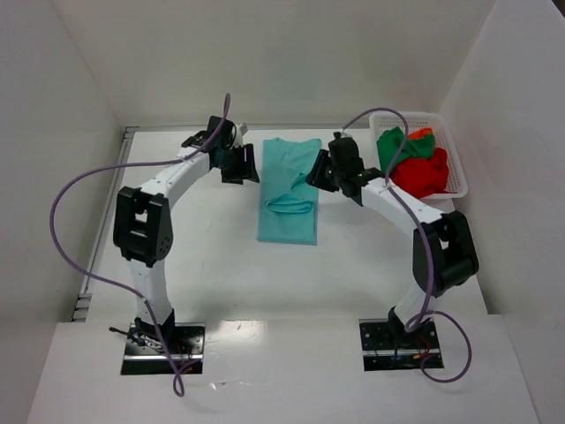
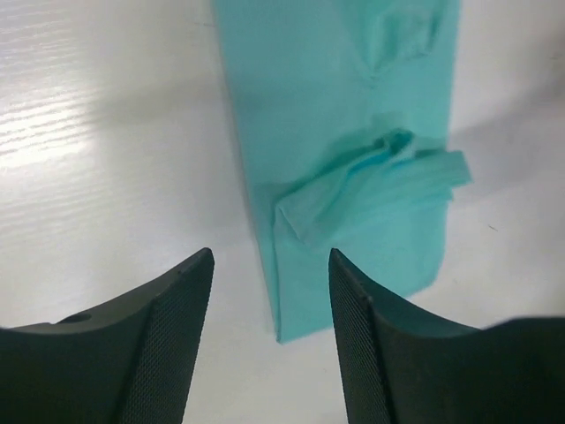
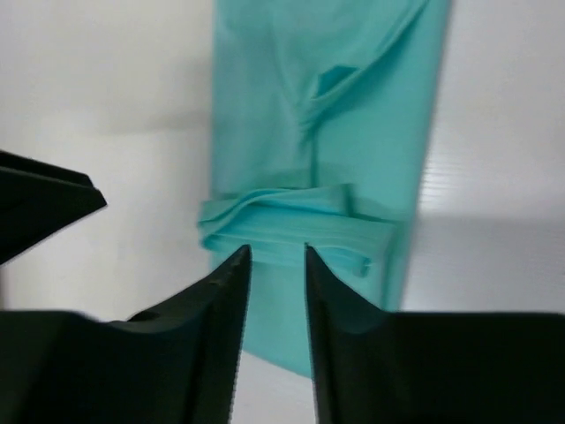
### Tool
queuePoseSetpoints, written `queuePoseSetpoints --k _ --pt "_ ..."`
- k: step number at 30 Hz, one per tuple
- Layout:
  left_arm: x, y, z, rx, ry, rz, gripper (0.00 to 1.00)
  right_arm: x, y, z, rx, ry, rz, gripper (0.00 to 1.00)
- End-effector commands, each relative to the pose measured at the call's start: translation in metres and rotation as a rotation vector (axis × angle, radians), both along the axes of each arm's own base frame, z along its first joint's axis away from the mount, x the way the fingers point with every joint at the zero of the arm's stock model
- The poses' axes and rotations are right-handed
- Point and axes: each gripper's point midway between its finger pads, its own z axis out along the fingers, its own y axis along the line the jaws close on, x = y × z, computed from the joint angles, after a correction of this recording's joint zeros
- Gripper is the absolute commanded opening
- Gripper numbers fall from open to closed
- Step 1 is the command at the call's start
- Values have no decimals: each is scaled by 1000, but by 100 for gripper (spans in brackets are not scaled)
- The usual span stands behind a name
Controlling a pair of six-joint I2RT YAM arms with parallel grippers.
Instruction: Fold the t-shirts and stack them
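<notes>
1. Left gripper (image 1: 240, 166): jaws stood apart with nothing between them. It sat just beside the left long edge of the teal t-shirt (image 1: 290, 199), toward the far end of the table (image 1: 203, 256).
2. Left wrist view: the gap between the fingers (image 2: 168, 336) framed bare table and the shirt's left edge. No cloth was pinched.
3. Teal t-shirt: it lay flat on the table between the two grippers, folded into a long narrow strip running near to far. A loose, rumpled band of its own cloth lay crosswise over the middle.
4. Right gripper (image 1: 320, 172): jaws were parted by a narrow gap and held nothing. It sat at the strip's right edge, about level with the crosswise band. In the right wrist view the band showed just beyond the fingertips; contact could not be judged.
5. White lattice basket (image 1: 452, 146): it stood at the far right, well apart from the strip. It held the green t-shirt (image 1: 395, 143), orange t-shirt (image 1: 422, 134) and red t-shirt (image 1: 422, 174), all bundled and unfolded.
</notes>
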Motion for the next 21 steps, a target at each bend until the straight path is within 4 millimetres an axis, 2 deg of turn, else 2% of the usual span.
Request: queuePoseSetpoints --k 1,2,3,4,5,6,7,9,11,14,16,17,19,20,21 --pt "-13 -7 53 -65 -132 -54 62 -6 13 22 85 -75 84 33" --pt "-27 -7 38 -78 -87 -57 56 -15 19 12 85 -49 97 27" --pt "-35 -8 44 -102 -94 -63 48 -21 26 3 83 -24 119 22" --pt "-44 -18 43 -138 -87 -83 36 -24 32 -4 77 -9 134 16" --pt "-52 -22 39 -146 -79 -100 8 -34 41 -15 68 15 160 13" --pt "-69 -29 24 -151 -34 -116 0 -37 46 -20 63 26 172 11" --pt "-79 -36 24 -177 -18 -137 0 -43 49 -32 62 61 182 8" --pt "-91 -43 12 -184 20 -151 0 -49 52 -45 49 89 193 8" --pt "-106 -51 2 -208 49 -165 0 -54 56 -57 64 124 210 8" --pt "-117 -55 -8 -253 80 -163 0 -57 60 -66 78 139 231 8" --pt "-115 -57 -7 -273 70 -164 0 -61 60 -72 78 160 239 8" --pt "-119 -56 -16 -265 93 -161 0 -62 61 -72 83 163 245 8" --pt "-118 -63 -22 -278 103 -171 0 -64 60 -83 73 187 243 8" --pt "-118 -63 -26 -275 111 -169 0 -62 62 -81 78 176 244 8" --pt "-118 -61 -35 -262 128 -161 0 -61 59 -93 61 196 234 8"
